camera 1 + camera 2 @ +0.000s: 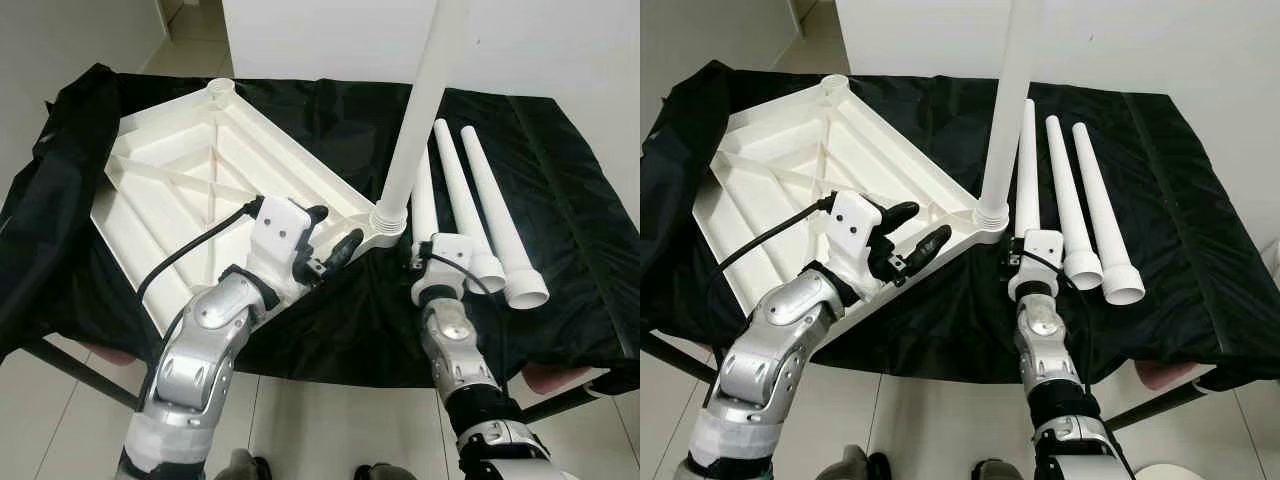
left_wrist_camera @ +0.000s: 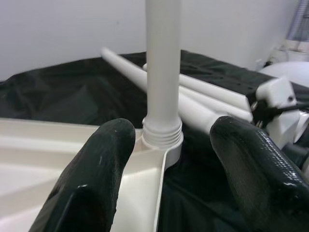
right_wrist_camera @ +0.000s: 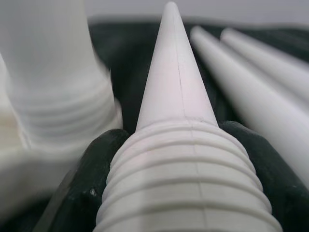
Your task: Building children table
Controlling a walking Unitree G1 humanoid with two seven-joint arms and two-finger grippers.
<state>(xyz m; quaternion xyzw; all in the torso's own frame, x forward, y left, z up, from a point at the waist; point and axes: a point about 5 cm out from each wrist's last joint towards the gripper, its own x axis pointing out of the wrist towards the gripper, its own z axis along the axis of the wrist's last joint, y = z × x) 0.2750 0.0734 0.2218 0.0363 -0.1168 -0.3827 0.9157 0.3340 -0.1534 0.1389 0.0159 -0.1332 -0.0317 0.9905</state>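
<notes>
Two silver jointed arms with white wrist housings; black cable looped to left wrist. Left gripper, right gripper: glossy black fingers.

Held leg: ribbed threaded end between the right tool's 2 black fingers, touching both
Upright leg: blurred, just beside
2 loose legs: lying on black cloth

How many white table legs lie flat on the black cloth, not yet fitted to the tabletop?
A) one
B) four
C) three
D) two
C: three loose legs lie side by side on the black cloth, while one fitted leg stands upright in a corner socket of the upturned tabletop.
</notes>
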